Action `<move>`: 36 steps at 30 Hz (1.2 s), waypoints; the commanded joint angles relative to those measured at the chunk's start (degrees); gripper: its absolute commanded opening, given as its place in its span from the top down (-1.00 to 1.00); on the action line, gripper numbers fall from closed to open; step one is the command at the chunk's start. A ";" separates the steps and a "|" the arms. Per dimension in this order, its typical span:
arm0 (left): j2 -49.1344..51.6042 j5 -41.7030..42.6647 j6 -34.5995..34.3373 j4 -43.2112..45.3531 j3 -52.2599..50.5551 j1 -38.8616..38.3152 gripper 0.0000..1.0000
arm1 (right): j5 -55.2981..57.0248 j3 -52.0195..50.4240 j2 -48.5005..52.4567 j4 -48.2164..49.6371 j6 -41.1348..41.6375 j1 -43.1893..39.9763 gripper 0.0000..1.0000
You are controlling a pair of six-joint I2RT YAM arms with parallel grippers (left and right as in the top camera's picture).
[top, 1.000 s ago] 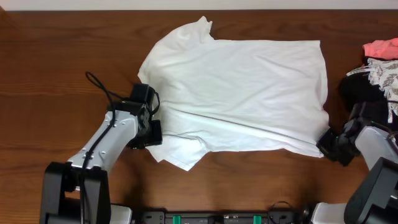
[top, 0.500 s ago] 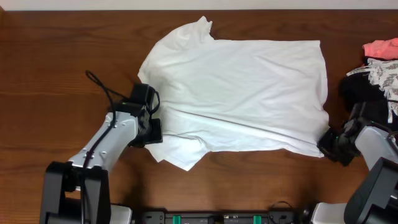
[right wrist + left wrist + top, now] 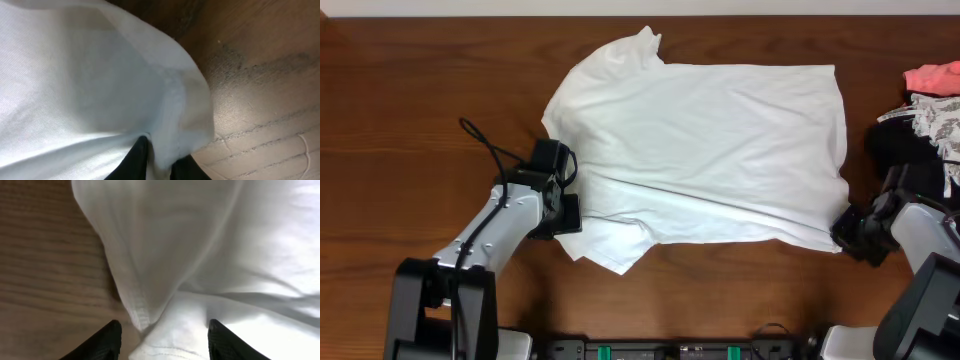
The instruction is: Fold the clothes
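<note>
White T-shirt | left claw straddles hem | right claw straddles corner

Brown wooden table, with dark lines in the wood. Spread out in the middle of it, a white T-shirt, a bit wrinkled, one sleeve sticking out at the near side. Far over on the right, a small heap of other clothes: pink, black and white.
</note>
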 commanded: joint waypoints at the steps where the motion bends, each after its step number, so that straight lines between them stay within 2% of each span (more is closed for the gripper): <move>1: 0.76 -1.07 0.72 0.26 -0.90 0.28 -0.11 | 0.00 -0.48 -0.33 0.22 -0.66 -0.42 0.69; 13: 1.01 -1.07 0.72 0.59 -1.42 0.28 -0.09 | 0.00 -0.48 -0.33 0.50 -0.66 -0.42 0.65; 16: 1.01 -1.07 0.72 0.68 -1.51 0.28 0.19 | 0.00 -0.48 -0.33 0.55 -0.66 -0.42 0.60; 29: 1.05 -1.07 0.70 0.17 -1.51 0.28 0.21 | 0.00 -0.48 -0.33 0.52 -0.66 -0.42 0.56; 36: 1.03 -1.03 0.70 -0.24 -1.49 0.28 0.49 | 0.00 -0.48 -0.33 0.52 -0.66 -0.42 0.54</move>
